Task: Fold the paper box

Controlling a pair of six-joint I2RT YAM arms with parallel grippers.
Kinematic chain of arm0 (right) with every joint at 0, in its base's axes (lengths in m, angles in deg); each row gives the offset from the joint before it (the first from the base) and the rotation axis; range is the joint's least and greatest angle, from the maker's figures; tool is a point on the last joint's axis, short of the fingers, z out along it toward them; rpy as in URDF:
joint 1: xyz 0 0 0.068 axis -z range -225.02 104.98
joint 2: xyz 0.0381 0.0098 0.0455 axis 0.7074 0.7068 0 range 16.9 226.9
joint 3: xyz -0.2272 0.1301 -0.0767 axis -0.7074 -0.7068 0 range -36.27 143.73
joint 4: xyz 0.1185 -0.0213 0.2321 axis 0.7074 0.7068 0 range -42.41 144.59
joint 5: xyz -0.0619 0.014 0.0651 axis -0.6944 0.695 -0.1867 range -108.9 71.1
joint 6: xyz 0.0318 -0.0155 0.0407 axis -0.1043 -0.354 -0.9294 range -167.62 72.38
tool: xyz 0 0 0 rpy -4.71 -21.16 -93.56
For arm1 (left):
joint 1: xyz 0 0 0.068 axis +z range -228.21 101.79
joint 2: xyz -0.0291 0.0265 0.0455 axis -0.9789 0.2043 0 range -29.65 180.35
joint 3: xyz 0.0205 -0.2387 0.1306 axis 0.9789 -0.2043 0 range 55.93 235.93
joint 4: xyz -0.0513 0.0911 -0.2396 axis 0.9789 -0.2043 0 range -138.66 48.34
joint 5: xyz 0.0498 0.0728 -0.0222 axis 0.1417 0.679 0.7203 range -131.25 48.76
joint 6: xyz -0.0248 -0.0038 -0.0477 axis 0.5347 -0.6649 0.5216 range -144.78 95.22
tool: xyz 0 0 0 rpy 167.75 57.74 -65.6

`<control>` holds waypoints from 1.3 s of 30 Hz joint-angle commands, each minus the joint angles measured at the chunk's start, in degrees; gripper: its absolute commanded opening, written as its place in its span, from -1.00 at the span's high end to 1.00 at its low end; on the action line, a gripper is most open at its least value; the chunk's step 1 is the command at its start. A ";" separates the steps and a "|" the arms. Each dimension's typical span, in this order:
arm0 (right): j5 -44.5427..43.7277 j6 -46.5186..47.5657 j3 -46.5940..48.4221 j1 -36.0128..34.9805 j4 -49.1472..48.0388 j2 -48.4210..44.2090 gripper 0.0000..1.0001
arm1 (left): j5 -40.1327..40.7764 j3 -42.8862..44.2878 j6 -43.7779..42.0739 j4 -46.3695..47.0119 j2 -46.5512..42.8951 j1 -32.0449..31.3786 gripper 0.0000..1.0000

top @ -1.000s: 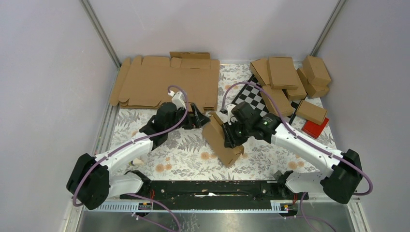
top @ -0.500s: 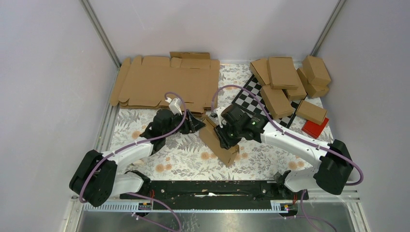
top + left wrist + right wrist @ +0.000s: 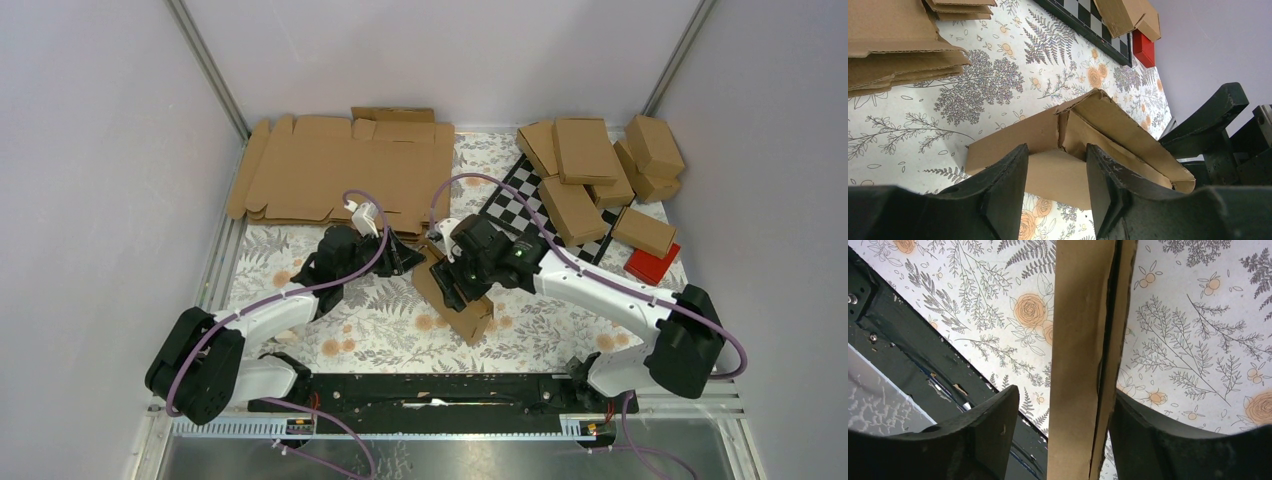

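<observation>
Two changes | paper box (image 3: 455, 295) lies mid-table on the floral cloth (image 3: 360, 320) | right gripper (image 3: 1065, 395) has slackened, jaws apart astride it | left gripper (image 3: 1055, 150) narrows, not yet closed, around its open end | likely a regrasp for flap-folding

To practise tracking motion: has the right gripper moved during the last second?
Yes. The right gripper has shifted left, farther from the red block, and now straddles the paper box.
</observation>
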 commanded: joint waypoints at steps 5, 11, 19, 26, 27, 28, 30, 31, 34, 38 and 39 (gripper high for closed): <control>-3.88 -1.82 4.66 -2.16 -0.70 4.24 -0.35 | 1.62 -0.81 -3.88 -4.05 0.87 0.34 0.06; -7.35 -1.38 5.82 -4.10 0.36 5.40 0.00 | 2.99 -0.68 -3.97 -6.71 -0.33 0.34 0.06; -7.56 -0.42 4.65 -4.60 -0.51 2.59 0.28 | 5.58 0.54 -2.47 -8.58 -3.71 0.34 -0.26; -6.74 -0.28 3.65 -4.61 -0.07 1.93 0.28 | 4.59 2.96 -2.86 -3.97 -5.74 2.17 -0.33; -6.61 -0.32 3.65 -4.61 -0.16 1.77 0.28 | 3.94 3.43 -3.05 -2.91 -5.07 2.49 -0.28; -6.59 -0.25 3.57 -4.61 -0.18 1.69 0.28 | 2.99 3.80 -3.19 -1.60 -4.21 2.83 -0.22; -6.55 -0.26 3.51 -4.57 -0.09 1.63 0.28 | 0.58 4.73 -3.96 0.30 -2.53 3.14 -0.12; -6.59 -0.32 3.42 -4.61 -0.10 1.53 0.28 | -0.41 5.27 -4.65 0.82 -1.72 3.15 -0.09; -6.56 -0.29 3.02 -4.61 -0.18 1.30 0.28 | -3.88 6.31 -6.79 2.05 -0.18 3.15 -0.06; -6.62 -0.10 2.95 -4.61 -0.10 1.38 0.28 | -6.23 6.00 -8.64 4.16 -0.36 3.15 -0.07; -6.63 -0.12 2.95 -4.61 -0.13 1.49 0.28 | -6.53 6.11 -9.08 4.36 -0.17 3.15 -0.07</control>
